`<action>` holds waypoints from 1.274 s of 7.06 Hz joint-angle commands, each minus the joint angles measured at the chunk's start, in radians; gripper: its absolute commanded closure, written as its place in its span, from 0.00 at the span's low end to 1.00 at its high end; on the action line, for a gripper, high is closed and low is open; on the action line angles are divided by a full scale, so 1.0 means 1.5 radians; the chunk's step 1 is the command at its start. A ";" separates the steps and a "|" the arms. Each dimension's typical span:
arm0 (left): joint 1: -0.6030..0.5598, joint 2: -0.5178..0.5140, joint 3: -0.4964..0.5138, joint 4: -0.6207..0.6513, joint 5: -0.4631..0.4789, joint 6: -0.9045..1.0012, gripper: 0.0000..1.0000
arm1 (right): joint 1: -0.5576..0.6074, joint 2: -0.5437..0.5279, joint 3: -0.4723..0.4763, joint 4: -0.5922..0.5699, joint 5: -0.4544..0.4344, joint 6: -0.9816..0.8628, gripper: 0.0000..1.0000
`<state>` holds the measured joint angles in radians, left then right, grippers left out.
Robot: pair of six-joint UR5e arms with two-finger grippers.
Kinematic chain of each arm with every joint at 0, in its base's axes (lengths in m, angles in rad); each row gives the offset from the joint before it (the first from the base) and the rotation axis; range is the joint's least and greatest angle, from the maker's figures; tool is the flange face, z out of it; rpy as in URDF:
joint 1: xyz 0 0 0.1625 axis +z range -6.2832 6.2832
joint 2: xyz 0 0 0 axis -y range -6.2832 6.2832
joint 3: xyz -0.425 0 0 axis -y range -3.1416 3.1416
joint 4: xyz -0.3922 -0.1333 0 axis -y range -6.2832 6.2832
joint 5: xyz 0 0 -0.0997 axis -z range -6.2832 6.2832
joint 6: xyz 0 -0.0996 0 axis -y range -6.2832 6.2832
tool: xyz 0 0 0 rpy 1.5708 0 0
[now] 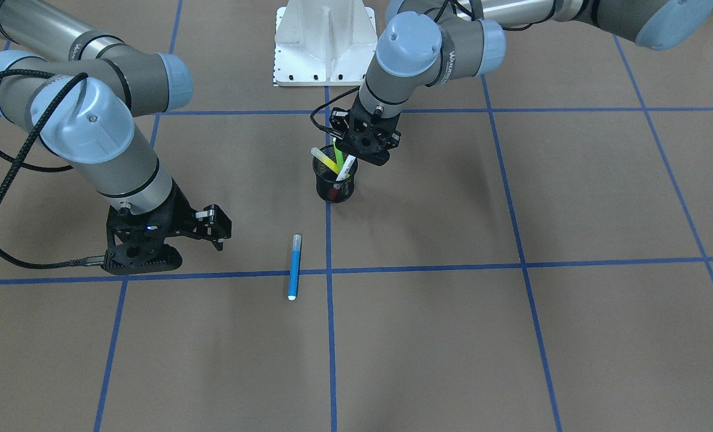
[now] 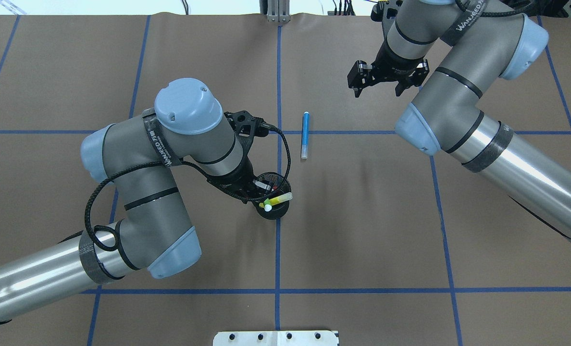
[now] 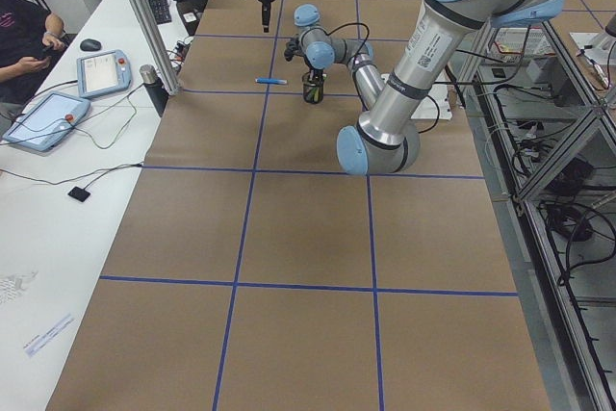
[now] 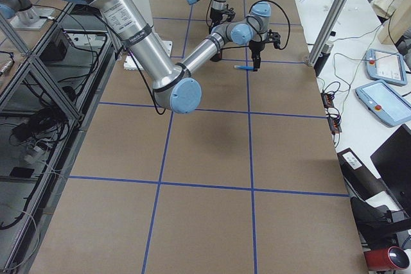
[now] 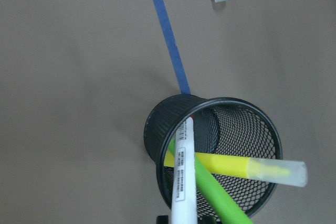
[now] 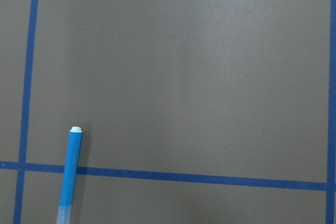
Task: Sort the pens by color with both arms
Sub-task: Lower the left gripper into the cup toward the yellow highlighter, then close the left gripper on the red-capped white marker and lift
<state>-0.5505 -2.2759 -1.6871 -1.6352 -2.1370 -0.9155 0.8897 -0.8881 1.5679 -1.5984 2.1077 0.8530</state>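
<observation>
a blue pen [image 2: 305, 134] lies alone on the brown papered surface [image 1: 452, 336], straddling a blue tape line, apparently the first colour set out for sorting. just behind it, nearer the robot, a black mesh cup [image 5: 163, 124] stands upright on another tape line and holds the other three pens. the yellow highlighter [image 5: 236, 167] slants across the rim with its clear cap poking out, the green highlighter [image 5: 212, 190] leans up toward the wrist camera, and the white-barrelled pen [image 5: 182, 182] rests against the rim beside it, its red end down in the mesh. the left arm [image 2: 170, 158] hangs over the cup with its jaws down among the pen tops, placed, it seems, to draw one out. the white barrel runs up toward them, but whether the jaws are clenched on it cannot be told, since the wrist hides them from above. the right arm [image 2: 458, 96] hovers on the far side of the blue pen, well apart from it, its jaws spread wide and carrying nothing, likely waiting for its share of the sorting.
</observation>
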 commanded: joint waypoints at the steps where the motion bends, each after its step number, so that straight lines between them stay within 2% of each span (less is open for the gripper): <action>1: 0.000 -0.001 0.002 0.000 0.000 0.000 0.66 | 0.000 0.000 0.001 0.000 0.000 0.000 0.00; 5: 0.000 -0.002 0.000 0.000 0.007 -0.001 0.89 | 0.000 0.000 0.001 0.000 0.000 0.000 0.00; 8: -0.001 0.004 -0.037 0.012 0.005 0.000 0.89 | 0.000 0.000 0.000 0.000 -0.001 0.000 0.00; 9: -0.001 0.002 -0.067 0.050 0.004 0.001 0.89 | 0.000 -0.001 0.000 0.000 -0.001 0.000 0.00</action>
<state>-0.5517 -2.2742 -1.7394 -1.6108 -2.1287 -0.9151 0.8897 -0.8885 1.5679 -1.5984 2.1064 0.8529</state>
